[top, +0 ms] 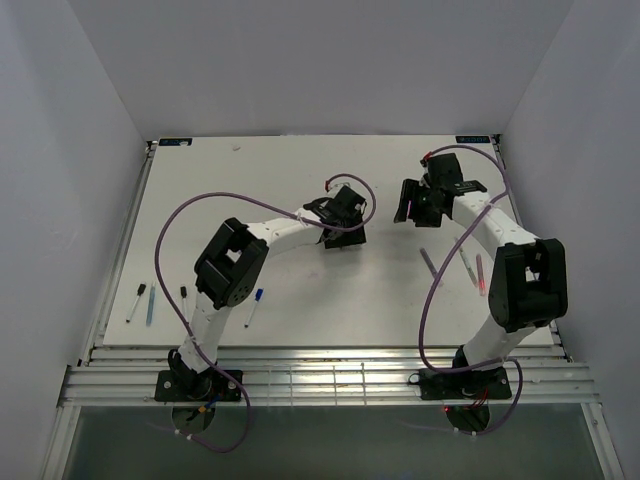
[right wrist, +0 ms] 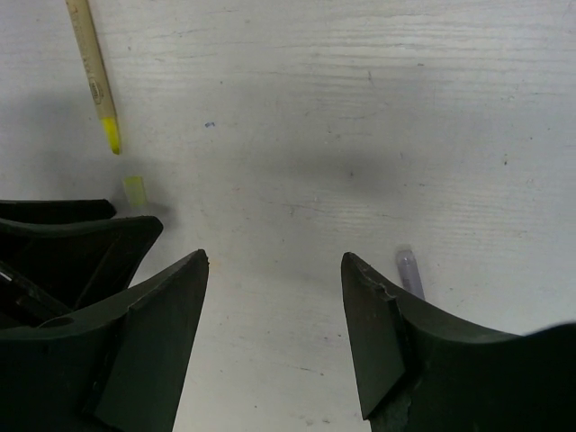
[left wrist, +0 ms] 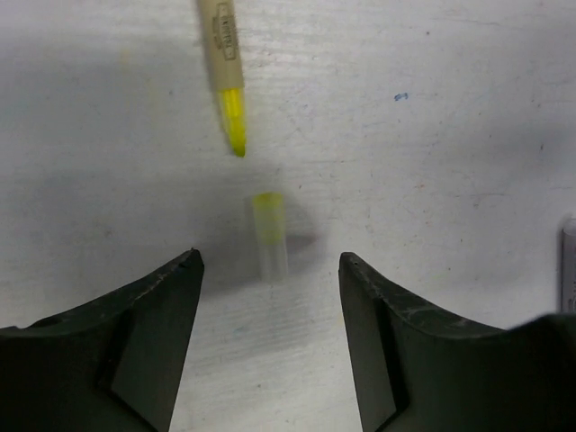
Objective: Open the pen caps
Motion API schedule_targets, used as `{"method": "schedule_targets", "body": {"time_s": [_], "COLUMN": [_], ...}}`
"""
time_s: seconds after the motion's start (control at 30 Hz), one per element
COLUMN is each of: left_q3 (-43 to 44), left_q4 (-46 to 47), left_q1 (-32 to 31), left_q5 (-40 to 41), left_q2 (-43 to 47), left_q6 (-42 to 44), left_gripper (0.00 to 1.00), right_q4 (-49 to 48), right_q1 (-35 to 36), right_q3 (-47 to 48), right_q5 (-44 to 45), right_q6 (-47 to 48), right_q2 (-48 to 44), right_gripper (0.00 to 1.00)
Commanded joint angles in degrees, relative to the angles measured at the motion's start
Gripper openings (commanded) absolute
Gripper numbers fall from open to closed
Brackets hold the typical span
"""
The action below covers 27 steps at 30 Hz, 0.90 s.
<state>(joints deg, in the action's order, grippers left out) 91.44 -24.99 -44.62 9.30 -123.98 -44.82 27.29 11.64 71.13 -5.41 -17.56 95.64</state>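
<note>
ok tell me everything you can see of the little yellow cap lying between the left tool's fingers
The small translucent plastic pen cap with a yellow end is a short tube, yellow at the end nearest the pen. It lies flat on the scuffed white table, off and apart from the bare yellow tip of the beige-barrelled pen. The left tool is open, its dark fingers either side; only the table touches the cap.
</note>
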Motion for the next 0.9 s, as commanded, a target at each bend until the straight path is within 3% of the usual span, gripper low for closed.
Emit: {"method": "schedule_targets", "body": {"time_s": [0.0, 0.27, 0.87], "left_q3": [-4.7, -12.2, -31.8], "left_q4": [-4.0, 2.2, 13.2], "left_q1": [-0.1, -2.0, -3.3], "left_q5": [3.3, -0.9, -7.1], "left_q2": [5.7, 17.1, 43.0], "left_q6": [1.6, 6.2, 9.6], "left_gripper": [0.75, 0.95, 0.96], "right_q4": [2.0, 4.8, 5.1], "right_q1": [-0.3, -0.3, -0.8], "right_q3": [-2.1, -6.9, -12.8], "right_q5": [1.5, 5.1, 11.8], "right_q6": [3.1, 5.8, 9.9], "right_q2": [-4.0, -7.0, -3.2], "right_gripper": [0.67, 0.67, 0.63]}}
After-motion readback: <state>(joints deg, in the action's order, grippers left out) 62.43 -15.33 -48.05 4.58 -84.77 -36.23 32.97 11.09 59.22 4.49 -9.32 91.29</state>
